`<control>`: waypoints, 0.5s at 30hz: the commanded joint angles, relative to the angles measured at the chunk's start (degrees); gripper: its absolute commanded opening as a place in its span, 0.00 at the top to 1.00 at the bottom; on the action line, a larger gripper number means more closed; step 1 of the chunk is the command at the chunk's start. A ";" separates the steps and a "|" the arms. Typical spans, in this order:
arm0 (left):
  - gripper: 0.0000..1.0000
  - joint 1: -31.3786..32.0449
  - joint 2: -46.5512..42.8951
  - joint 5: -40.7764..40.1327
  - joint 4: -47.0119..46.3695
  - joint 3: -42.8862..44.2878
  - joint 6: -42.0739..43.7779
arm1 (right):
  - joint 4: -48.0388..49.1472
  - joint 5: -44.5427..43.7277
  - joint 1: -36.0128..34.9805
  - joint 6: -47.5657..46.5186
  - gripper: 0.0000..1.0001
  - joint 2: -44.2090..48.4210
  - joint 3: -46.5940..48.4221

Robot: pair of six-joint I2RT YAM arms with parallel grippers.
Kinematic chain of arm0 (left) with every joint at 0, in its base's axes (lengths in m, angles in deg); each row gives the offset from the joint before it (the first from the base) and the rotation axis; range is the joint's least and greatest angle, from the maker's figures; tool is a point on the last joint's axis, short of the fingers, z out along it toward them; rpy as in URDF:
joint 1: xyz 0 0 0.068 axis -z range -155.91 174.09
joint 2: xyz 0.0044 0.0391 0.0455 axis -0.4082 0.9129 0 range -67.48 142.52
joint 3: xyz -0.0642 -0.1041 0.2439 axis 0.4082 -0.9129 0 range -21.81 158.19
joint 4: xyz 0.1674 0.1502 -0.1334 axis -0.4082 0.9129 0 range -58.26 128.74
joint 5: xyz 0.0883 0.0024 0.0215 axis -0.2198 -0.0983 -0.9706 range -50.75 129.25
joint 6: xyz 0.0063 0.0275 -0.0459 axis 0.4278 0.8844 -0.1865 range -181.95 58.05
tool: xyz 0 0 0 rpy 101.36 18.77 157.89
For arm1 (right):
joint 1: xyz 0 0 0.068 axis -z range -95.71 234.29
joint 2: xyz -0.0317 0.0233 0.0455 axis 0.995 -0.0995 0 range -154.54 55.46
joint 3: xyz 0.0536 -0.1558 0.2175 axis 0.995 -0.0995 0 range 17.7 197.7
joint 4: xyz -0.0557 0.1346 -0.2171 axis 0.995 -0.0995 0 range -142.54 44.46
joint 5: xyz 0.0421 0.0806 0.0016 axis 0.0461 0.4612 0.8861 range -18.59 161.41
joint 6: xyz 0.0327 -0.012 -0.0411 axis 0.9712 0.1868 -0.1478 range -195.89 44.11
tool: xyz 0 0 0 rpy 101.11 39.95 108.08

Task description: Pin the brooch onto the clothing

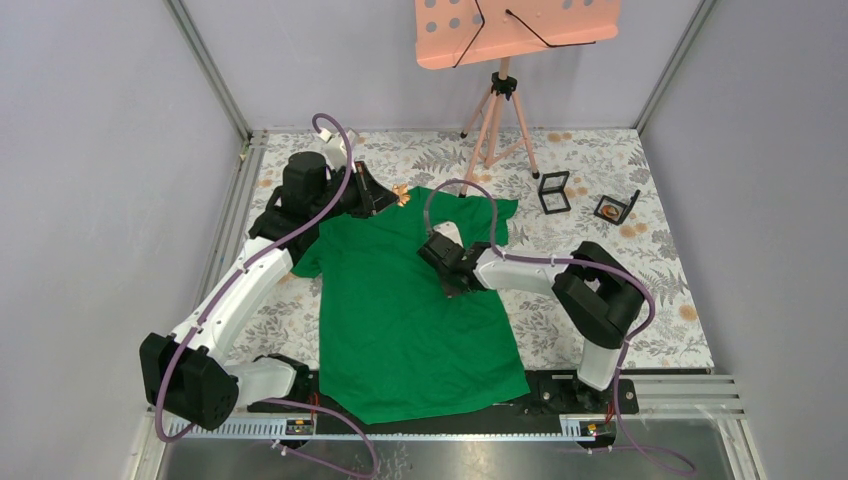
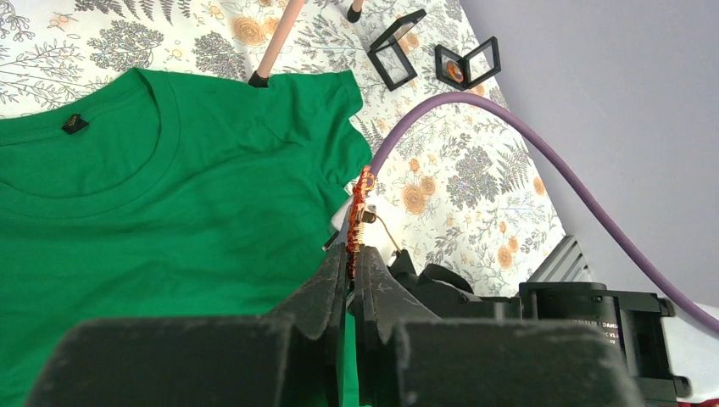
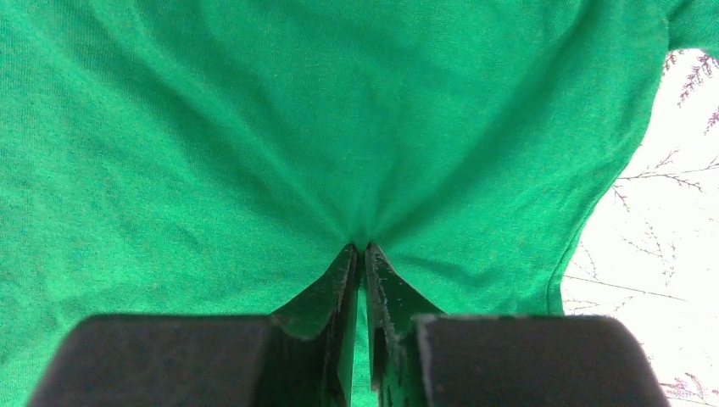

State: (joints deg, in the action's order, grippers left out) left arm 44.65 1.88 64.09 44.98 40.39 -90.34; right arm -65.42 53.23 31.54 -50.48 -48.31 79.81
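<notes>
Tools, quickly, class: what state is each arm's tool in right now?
Left tool: closed, holding the brooch.
Right tool: closed, pinching a fold of the green T-shirt.

A floral cloth (image 1: 620, 160) covers the desk, printed with grey ferns and orange blooms. At its far edge a salmon-pink music stand (image 1: 516, 30) rises on a tripod (image 1: 497, 115), two thin black arms crossing its perforated tray. Right of the tripod in the top view, a small black case (image 1: 553, 191) stands open. Near it but apart lies a second case (image 1: 617, 207), also open, holding something small and orange. Plain grey walls (image 1: 90, 150) enclose the sides.
</notes>
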 commanded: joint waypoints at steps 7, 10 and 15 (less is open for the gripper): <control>1.00 -0.34 -1.64 1.48 -3.39 -0.47 -0.44 | -3.12 -0.75 -2.86 2.98 0.92 1.41 -2.22; 1.00 -0.34 -1.55 1.64 -3.46 -0.44 -0.53 | -3.63 -0.23 -3.40 3.69 0.93 2.75 -3.11; 1.00 -0.34 -1.42 1.80 -3.56 -0.54 -0.68 | -3.62 0.73 -3.95 4.82 0.93 5.23 -4.79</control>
State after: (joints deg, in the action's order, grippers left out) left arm 44.65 1.88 64.55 44.95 40.39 -90.51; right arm -65.92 52.21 28.57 -47.79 -45.51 76.61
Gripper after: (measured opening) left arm 0.037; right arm 0.083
